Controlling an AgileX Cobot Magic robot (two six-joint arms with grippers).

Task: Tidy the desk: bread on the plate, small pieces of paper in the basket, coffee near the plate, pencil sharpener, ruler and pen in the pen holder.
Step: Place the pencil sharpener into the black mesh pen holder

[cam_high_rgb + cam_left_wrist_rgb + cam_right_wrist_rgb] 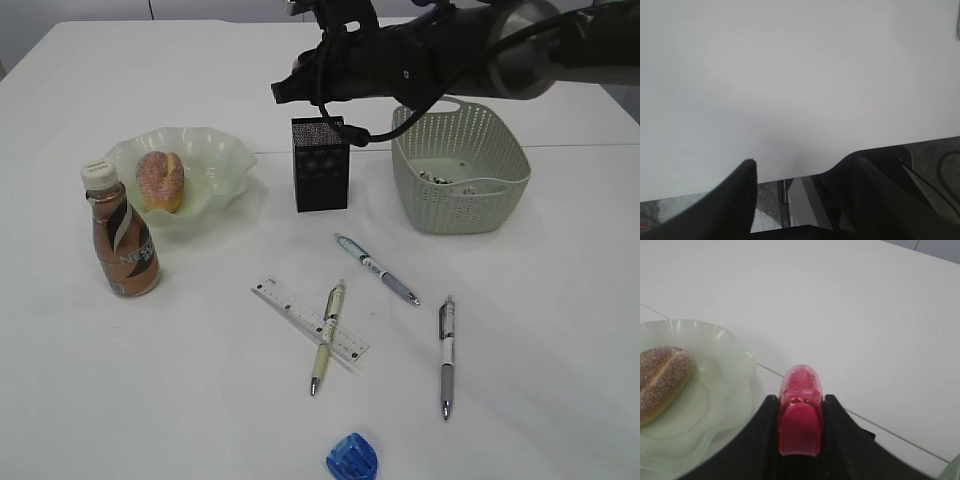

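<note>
My right gripper [287,88] hangs above and slightly left of the black mesh pen holder [320,165], shut on a red pencil sharpener [800,407] that sticks out between its fingers. In the right wrist view the plate [715,405] with the bread [662,380] lies below left. The bread [160,181] rests in the wavy green plate [228,152], and the coffee [122,232] stands in front of it. A ruler [300,315] lies under a yellow-green pen [327,340]; two more pens [377,269] [447,355] lie to the right. My left gripper [800,172] is open over the desk [790,75] edge, holding nothing.
The perforated basket [490,205] stands right of the pen holder with small paper pieces [445,180] inside. A blue pencil sharpener [352,457] sits at the front edge of the desk. My right arm spans the back right, above the basket.
</note>
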